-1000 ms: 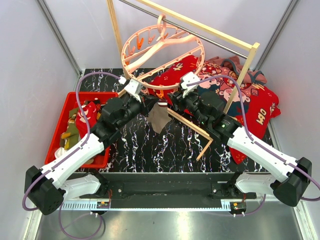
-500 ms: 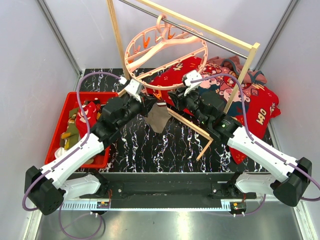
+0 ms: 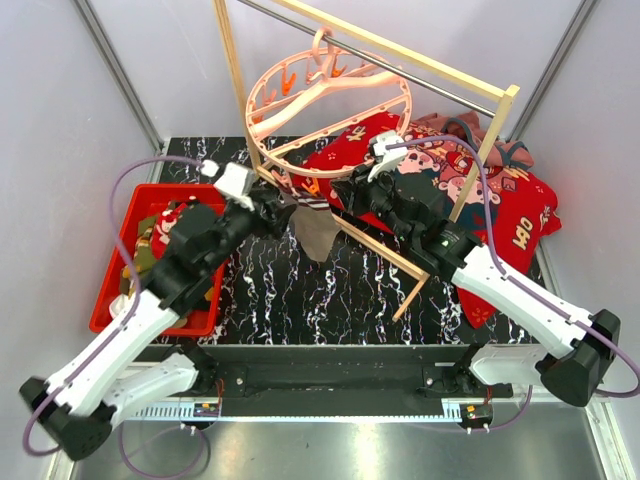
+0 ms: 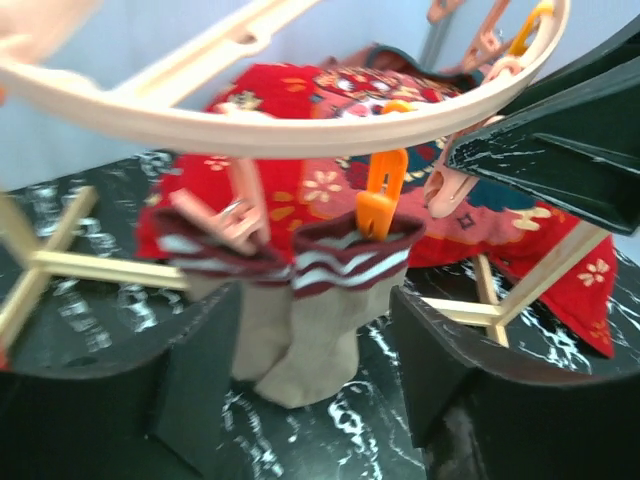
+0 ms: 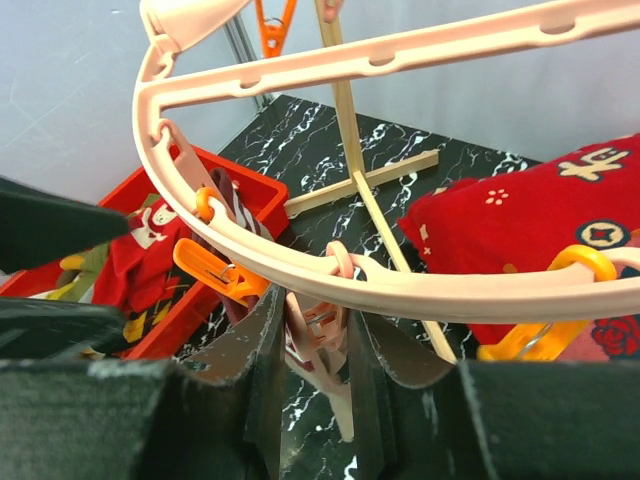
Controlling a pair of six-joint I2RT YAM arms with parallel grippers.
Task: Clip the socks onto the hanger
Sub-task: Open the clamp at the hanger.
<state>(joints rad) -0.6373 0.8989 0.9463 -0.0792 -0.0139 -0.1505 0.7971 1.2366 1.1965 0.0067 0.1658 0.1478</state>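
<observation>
Hooked over the rail of the wooden rack (image 3: 234, 90): the hanger (image 3: 335, 80), ring up in the air and clips dangling within reach of both grippers. Under its near rim, a taupe sock (image 4: 300, 330), striped cuff up, toe down toward the marbled table (image 3: 300, 290), bitten at the cuff by an orange clip (image 4: 380, 200) and apparently by a pink clip (image 4: 235, 220) beside it. Looks doubled or paired; cannot tell which. Left gripper (image 4: 312, 300): jaws spread wide, one finger on either side of the sock and touching neither flank, probably with the weight carried by the clips alone and no support needed. Right gripper (image 5: 315, 312): jaws pressed almost together, pinching a neighbouring clip (image 5: 305, 325) on the same rim, just beside the sock. Judged either to be squeezing its mouth open for another cuff or steadying the ring against swinging. More socks (image 3: 160, 235) heaped in the red bin (image 3: 113, 270) at the left edge of the table, well apart from the hanger. Task judged barely begun, with plenty of bare clips around the ring. Worth watching: a light, freely hung ring, apt to swing or tip under any sideways pull.
</observation>
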